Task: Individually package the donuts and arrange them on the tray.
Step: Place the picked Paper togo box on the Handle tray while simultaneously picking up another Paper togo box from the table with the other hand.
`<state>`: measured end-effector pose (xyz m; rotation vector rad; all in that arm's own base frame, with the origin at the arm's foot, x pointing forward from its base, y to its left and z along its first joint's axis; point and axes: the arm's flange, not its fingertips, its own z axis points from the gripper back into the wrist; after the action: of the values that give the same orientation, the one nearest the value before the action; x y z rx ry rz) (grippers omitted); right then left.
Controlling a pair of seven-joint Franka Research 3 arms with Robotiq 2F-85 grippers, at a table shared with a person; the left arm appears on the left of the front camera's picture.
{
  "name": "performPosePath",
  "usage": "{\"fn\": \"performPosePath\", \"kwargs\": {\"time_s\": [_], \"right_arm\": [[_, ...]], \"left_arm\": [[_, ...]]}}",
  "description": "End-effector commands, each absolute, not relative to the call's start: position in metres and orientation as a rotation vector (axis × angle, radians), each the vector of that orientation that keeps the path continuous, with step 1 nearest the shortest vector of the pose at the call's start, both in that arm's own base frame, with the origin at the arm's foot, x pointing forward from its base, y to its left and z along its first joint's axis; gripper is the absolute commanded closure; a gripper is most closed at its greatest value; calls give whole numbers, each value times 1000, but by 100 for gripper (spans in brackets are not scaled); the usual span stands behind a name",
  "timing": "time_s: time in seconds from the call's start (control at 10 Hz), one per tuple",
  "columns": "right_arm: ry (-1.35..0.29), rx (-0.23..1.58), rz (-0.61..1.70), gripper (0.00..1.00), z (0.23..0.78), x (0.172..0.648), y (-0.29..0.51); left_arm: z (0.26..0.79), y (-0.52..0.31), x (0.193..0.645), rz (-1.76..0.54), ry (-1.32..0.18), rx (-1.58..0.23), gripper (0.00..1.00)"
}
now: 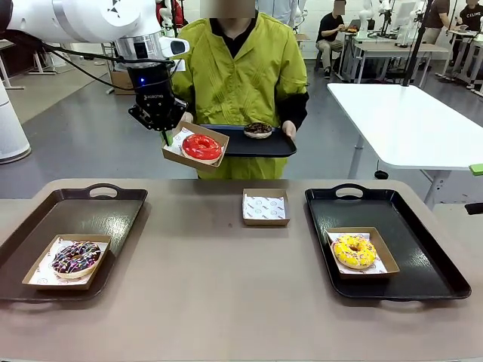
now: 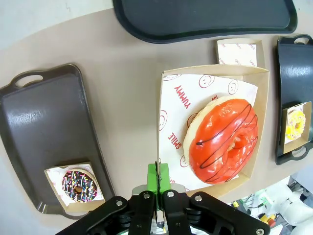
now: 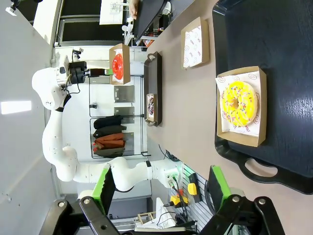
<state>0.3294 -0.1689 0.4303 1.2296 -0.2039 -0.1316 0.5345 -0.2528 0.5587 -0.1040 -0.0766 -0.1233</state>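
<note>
We hold the red donut [image 1: 201, 146] hole-up in its box [image 1: 185, 161] just below our left claw [image 1: 165, 136], which is clenched on the box's rim. Our right claw [image 3: 161, 181] stands wide apart, empty.

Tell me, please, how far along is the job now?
Done: the sprinkled chocolate donut sits boxed on the left tray, the yellow donut boxed on the right tray. In hand: the left gripper is shut on the edge of the box holding the red donut, up in the air. Left: the dark donut lies unboxed on the person's tray; an empty box waits mid-table.
</note>
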Motion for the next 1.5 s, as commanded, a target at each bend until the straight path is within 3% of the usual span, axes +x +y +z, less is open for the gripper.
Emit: {"fn": "performPosePath", "kwargs": {"time_s": [0.0, 0.6, 1.0, 1.4], "right_arm": [[-221, 1248, -130, 0, 430, 327, -164], [-204, 1230, -131, 0, 430, 329, -169], [-130, 907, -129, 0, 494, 410, -93], [-123, 681, -86, 0, 525, 480, 4]], "left_arm": [[558, -251, 532, -121, -83, -105, 100], [559, -253, 535, -123, -77, -104, 99], [550, -167, 523, -167, -77, 61, 99], [531, -91, 517, -84, -29, 17, 99]]}}
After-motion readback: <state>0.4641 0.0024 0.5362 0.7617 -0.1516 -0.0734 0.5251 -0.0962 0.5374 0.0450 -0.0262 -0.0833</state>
